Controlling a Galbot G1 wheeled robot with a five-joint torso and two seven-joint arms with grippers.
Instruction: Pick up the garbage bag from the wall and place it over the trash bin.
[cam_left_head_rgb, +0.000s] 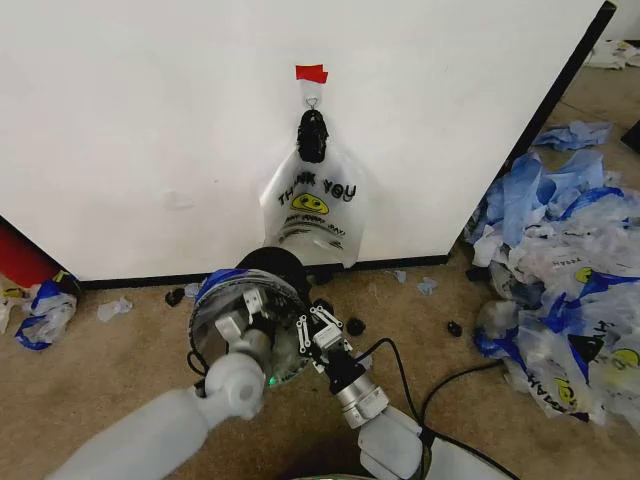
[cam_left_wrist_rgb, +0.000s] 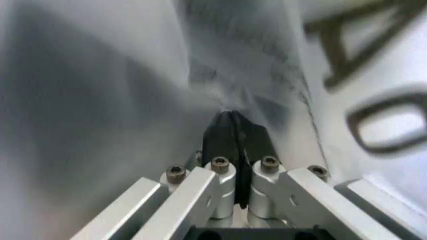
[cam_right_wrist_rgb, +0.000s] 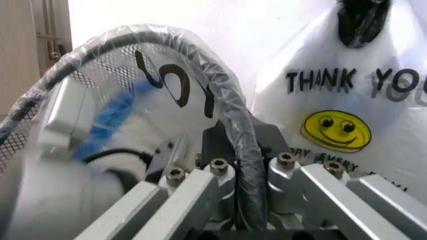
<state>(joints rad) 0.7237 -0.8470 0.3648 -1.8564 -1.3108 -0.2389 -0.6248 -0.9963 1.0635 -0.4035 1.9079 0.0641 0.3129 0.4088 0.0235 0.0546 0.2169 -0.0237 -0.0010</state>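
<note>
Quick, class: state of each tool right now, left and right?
Left tool: closed, inside the garbage bag that lines the trash bin, pinching its plastic.
Right tool: closed on the bag-covered rim of the bin.

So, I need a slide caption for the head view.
Both claws, left and right, stretch a garbage bag over the trash bin below a second bag hanging on the wall.

Left hand (cam_left_wrist_rgb: 233, 131) fingers pressed together inside whitish garbage bag (cam_left_wrist_rgb: 100, 100) film (dark lettering (cam_left_wrist_rgb: 373, 75) alongside)
</note>
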